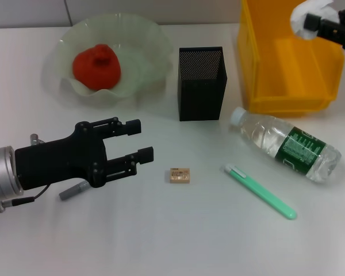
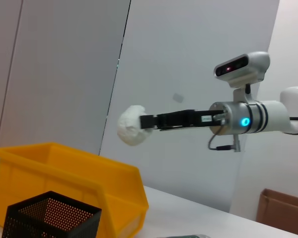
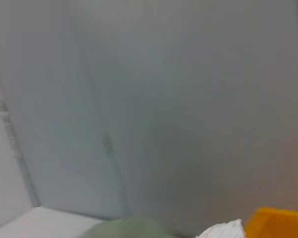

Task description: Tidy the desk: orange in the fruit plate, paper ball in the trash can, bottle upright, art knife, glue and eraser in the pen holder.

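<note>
Head view: the right gripper, upper right, is clamping the paper ball above the yellow trash can; the left gripper, lower left, is hanging part open, empty.

left gripper: black, screw-studded, silver cuff, thin black cable. right gripper: black, white arm, blue light.

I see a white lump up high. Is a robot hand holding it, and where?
Yes. The right hand pinches the paper ball by its side, above the yellow bin. The left hand is open, holding nothing.
</note>
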Action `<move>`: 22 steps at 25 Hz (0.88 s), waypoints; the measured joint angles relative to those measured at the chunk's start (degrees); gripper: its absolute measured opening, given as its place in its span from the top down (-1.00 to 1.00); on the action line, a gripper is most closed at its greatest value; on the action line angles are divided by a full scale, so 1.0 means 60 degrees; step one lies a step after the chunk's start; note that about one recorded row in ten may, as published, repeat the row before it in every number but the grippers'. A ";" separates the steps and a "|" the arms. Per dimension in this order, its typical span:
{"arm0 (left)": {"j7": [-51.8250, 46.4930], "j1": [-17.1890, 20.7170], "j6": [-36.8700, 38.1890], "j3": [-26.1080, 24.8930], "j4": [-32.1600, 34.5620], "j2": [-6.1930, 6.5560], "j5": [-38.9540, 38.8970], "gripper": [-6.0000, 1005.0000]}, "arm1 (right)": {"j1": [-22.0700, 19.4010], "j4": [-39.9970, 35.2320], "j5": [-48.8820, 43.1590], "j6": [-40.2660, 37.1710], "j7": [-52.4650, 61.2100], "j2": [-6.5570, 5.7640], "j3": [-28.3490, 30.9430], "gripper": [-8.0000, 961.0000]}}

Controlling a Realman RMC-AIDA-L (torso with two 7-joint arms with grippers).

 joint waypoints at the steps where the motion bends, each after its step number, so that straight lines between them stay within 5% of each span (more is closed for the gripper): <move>1: 0.0000 0.0000 0.0000 0.0000 0.0000 0.0000 0.0000 -0.22 | 0.0000 0.0000 0.0000 0.0000 0.0000 0.0000 0.0000 0.00; 5: 0.0000 0.0005 0.0018 0.0018 0.0000 0.0001 0.0001 -0.22 | 0.0178 0.0502 -0.0007 0.1134 -0.0470 0.0015 -0.0051 -0.01; 19: 0.0000 -0.0012 0.0020 0.0045 -0.0001 0.0001 0.0001 -0.22 | 0.0794 0.1719 -0.0040 0.1650 -0.1653 0.0016 -0.0038 -0.03; 22: 0.0000 -0.0024 0.0027 0.0044 -0.0013 0.0001 0.0001 -0.22 | 0.0828 0.1773 -0.0039 0.1563 -0.1747 0.0027 -0.0043 -0.25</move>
